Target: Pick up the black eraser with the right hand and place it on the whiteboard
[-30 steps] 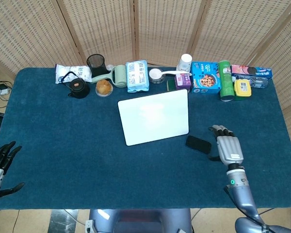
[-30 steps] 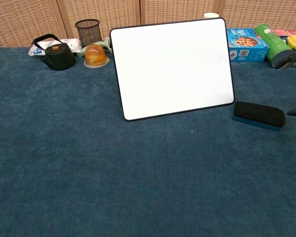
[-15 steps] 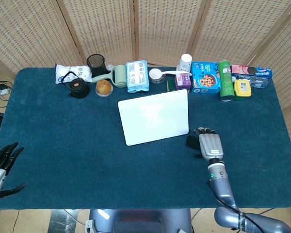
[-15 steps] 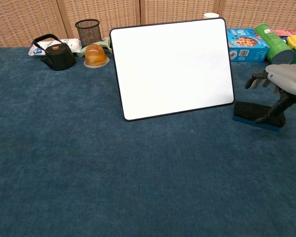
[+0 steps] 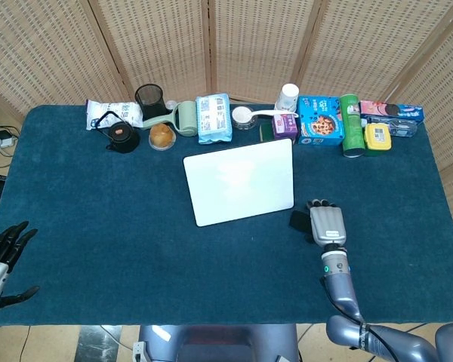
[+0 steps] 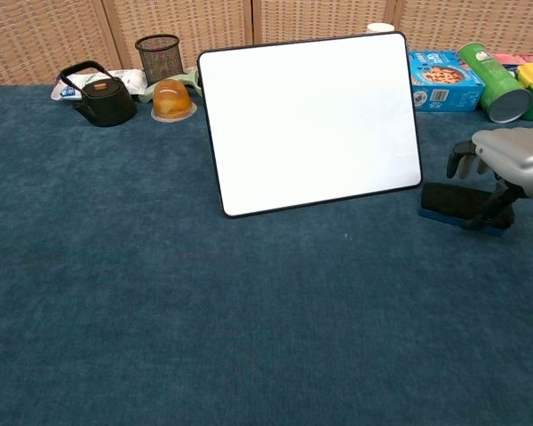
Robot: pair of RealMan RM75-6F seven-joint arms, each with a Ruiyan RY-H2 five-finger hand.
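Two robot hands: right one on the job, left one idle
right robot hand (image 6: 506, 160): arched over the black eraser (image 6: 455, 202); fingers curled down around it; firm grip or not, cannot tell
left robot hand (image 5: 1, 253): at the desk's near-left edge; fingers spread, holds nothing
eraser: flat on the desk (image 5: 98, 219), just beside the whiteboard (image 5: 240, 181) near-right corner
risk: low flat eraser; fingers may skid off or shove it into the board
risk 2: board could slide if bumped
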